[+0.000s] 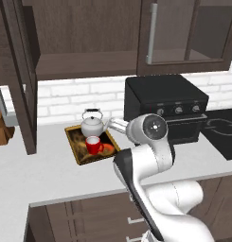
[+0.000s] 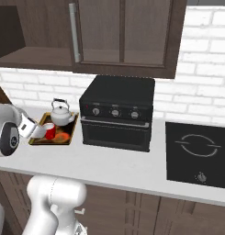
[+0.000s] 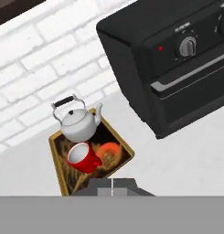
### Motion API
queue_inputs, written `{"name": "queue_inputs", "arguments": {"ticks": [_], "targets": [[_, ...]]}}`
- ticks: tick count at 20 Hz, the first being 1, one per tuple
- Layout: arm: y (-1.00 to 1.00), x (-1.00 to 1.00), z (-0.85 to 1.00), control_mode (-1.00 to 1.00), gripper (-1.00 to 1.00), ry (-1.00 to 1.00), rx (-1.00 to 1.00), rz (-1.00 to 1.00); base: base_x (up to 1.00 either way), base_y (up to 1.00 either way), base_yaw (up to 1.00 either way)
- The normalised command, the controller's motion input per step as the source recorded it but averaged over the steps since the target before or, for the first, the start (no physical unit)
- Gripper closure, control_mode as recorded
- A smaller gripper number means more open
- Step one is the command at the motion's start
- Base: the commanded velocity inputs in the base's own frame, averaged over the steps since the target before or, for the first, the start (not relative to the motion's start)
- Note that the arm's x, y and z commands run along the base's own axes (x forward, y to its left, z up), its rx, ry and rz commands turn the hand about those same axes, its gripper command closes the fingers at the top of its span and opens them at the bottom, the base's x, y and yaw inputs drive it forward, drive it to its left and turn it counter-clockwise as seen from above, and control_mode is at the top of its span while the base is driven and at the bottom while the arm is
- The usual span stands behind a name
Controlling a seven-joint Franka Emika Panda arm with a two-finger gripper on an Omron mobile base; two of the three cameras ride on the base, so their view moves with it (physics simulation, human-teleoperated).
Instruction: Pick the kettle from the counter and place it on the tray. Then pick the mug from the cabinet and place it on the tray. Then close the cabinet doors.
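Note:
The white-silver kettle and the red mug both stand on the golden-rimmed tray, which lies on the pale counter. Both the mug and the kettle stand upright, close together. My gripper hovers just right of the tray, above the counter. Its jaws are shut with nothing between them. The cabinet has its left door swung open and its right door closed.
A black oven box stands on the counter right of the tray. A dark cooktop lies further right. A brown wooden block sits at the far left. The open door hangs over the counter's left part.

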Motion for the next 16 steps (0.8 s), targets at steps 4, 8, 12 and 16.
{"name": "queue_inputs", "arguments": {"ticks": [4,8,12,16], "targets": [[0.33,0.00,-0.01,-1.00,1.00,0.00,-0.29,0.13,0.00,0.00,0.00],[0.31,0.00,-0.07,-1.00,1.00,0.00,-0.20,0.07,0.00,0.00,0.00],[0.19,0.00,-0.15,-1.00,1.00,0.00,-0.26,0.01,0.00,0.00,0.00],[0.10,-0.04,-0.08,-1.00,1.00,0.03,-0.32,0.03,0.00,0.00,0.00]]}}
